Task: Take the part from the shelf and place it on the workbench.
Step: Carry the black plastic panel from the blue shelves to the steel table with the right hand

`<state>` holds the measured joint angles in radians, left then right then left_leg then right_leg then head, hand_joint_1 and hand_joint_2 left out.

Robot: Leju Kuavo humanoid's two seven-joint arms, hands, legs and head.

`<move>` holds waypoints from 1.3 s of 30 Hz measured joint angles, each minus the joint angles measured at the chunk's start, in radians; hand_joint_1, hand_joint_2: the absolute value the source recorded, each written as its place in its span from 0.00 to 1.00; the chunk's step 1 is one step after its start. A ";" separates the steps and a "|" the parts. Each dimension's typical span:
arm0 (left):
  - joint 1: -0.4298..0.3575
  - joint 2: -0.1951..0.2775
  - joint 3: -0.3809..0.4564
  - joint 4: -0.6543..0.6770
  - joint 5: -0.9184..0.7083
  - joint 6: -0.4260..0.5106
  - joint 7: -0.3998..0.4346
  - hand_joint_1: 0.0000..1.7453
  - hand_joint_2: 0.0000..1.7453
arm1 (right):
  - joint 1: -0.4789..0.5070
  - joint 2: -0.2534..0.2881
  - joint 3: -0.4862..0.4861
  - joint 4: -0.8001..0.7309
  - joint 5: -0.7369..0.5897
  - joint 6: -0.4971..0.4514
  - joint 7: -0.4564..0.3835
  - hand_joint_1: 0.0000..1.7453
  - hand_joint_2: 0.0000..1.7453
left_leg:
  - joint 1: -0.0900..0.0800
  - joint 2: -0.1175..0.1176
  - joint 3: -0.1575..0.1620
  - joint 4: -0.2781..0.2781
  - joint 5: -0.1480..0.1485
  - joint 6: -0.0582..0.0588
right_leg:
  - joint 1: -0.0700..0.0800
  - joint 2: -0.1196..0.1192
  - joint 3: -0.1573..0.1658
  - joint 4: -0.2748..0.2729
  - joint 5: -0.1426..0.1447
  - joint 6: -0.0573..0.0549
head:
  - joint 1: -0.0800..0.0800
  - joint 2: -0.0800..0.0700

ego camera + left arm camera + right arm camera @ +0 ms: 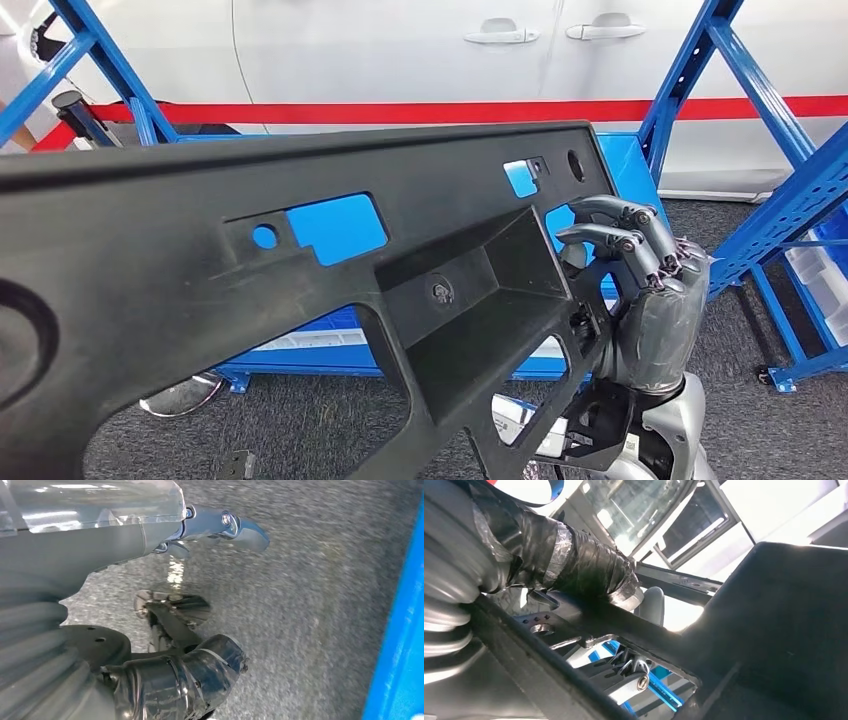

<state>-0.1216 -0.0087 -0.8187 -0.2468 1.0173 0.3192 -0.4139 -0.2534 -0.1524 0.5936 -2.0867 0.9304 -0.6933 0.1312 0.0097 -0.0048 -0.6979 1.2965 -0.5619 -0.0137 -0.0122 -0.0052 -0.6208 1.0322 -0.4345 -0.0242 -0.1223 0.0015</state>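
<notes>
Before the blue shelf [620, 160], the right hand [640, 290] grips the big black part [300, 290] by its edge, held aloft mid-carry, while the left hand [165, 605] hangs empty-looking over carpet; next comes turning toward the workbench.

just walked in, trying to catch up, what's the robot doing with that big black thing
The robot is carrying a large black plastic part, held up in front of its head camera. Its right hand grips the part's right end, fingers hooked through an opening. The left hand shows in its wrist view over grey carpet, holding nothing that can be seen. The blue shelf stands just behind the part, with a white car beyond it. No workbench is visible, so the part has not been set down.
</notes>
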 joint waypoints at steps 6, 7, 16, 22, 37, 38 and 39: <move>-0.005 0.003 0.000 0.000 0.007 0.001 -0.001 0.00 1.00 | -0.003 -0.005 0.001 -0.005 -0.021 0.000 -0.004 1.00 1.00 | -0.019 -0.001 0.215 -0.310 0.036 0.039 | 0.003 -0.005 -0.029 -0.011 0.051 0.025 | 0.000 0.000; -0.004 0.003 0.000 0.000 0.008 0.000 -0.001 0.00 1.00 | -0.003 -0.006 0.001 -0.005 -0.027 0.000 -0.006 1.00 1.00 | -0.017 0.001 0.211 -0.316 0.048 0.043 | 0.002 -0.005 -0.031 -0.013 0.052 0.031 | 0.000 0.000; -0.001 0.000 0.000 0.000 0.011 -0.002 0.000 0.00 1.00 | 0.003 -0.010 0.002 -0.005 -0.123 0.000 -0.061 1.00 1.00 | -0.005 0.011 0.104 -0.293 0.118 0.058 | -0.010 0.003 -0.032 0.215 -0.074 0.060 | 0.004 0.000; 0.000 0.001 0.000 0.000 0.015 -0.003 0.000 0.00 1.00 | 0.008 -0.010 0.002 -0.004 -0.170 0.001 -0.084 1.00 1.00 | -0.008 0.009 0.054 -0.251 0.138 0.025 | -0.007 0.007 0.077 0.015 -0.080 0.035 | -0.017 0.000; -0.003 0.003 0.000 0.001 0.017 -0.009 0.003 0.00 1.00 | 0.026 -0.010 0.002 -0.001 -0.256 0.001 -0.133 1.00 1.00 | -0.012 0.001 0.174 -0.281 0.056 0.034 | -0.006 -0.002 -0.020 0.013 0.021 0.037 | -0.126 0.000; -0.003 0.002 0.000 0.001 0.017 -0.010 0.003 0.00 1.00 | 0.027 -0.011 0.002 -0.001 -0.256 0.001 -0.134 1.00 1.00 | -0.010 0.003 0.169 -0.289 0.069 0.041 | -0.006 0.000 -0.024 0.017 0.012 0.042 | -0.129 0.000; -0.003 0.002 0.000 0.001 0.017 -0.010 0.003 0.00 1.00 | 0.028 -0.011 0.002 -0.001 -0.256 0.001 -0.134 1.00 1.00 | -0.007 0.006 0.162 -0.297 0.082 0.048 | -0.005 0.001 -0.032 0.036 -0.014 0.046 | -0.131 0.000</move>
<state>-0.1251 -0.0068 -0.8186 -0.2457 1.0339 0.3095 -0.4111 -0.2257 -0.1631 0.5951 -2.0875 0.6740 -0.6920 -0.0023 0.0029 0.0014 -0.5355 0.9997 -0.4796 0.0341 -0.0173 -0.0037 -0.6528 1.0683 -0.4483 0.0214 -0.2532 0.0015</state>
